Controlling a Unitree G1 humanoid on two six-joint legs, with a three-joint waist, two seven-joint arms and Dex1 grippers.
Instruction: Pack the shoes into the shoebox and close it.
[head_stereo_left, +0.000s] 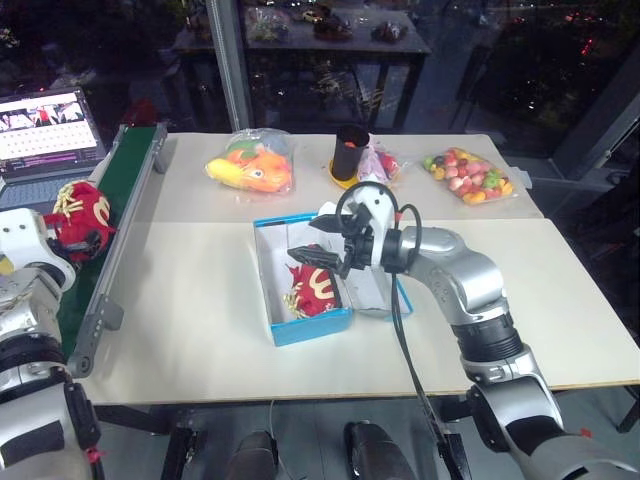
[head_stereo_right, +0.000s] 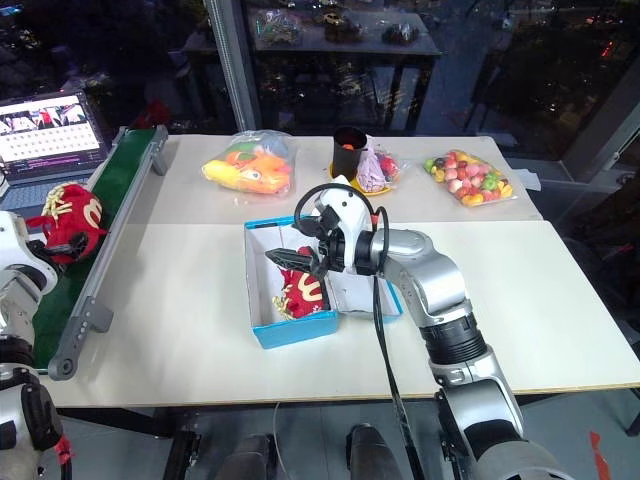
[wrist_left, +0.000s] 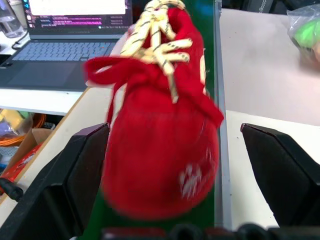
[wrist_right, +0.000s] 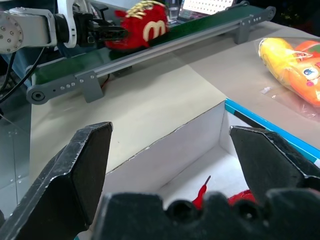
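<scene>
The blue shoebox (head_stereo_left: 310, 327) stands open in the middle of the table, its lid (head_stereo_left: 368, 288) folded out to the right under my right arm. One red shoe (head_stereo_left: 318, 290) lies inside it. My right gripper (head_stereo_left: 318, 256) hovers just above that shoe, open and holding nothing; the box's white inside (wrist_right: 165, 150) lies below its spread fingers. The other red shoe (head_stereo_left: 85, 212), with cream laces, sits on the green conveyor (head_stereo_left: 128, 190) at the left. My left gripper (wrist_left: 172, 132) is open, one finger on each side of this shoe (wrist_left: 160, 150).
A laptop (head_stereo_left: 45, 130) stands beyond the conveyor at the far left. Along the table's back edge lie bags of toy fruit (head_stereo_left: 252, 162) (head_stereo_left: 467, 175) and a black cup (head_stereo_left: 350, 150). The conveyor's grey side rail (head_stereo_left: 110, 270) borders the table's left edge.
</scene>
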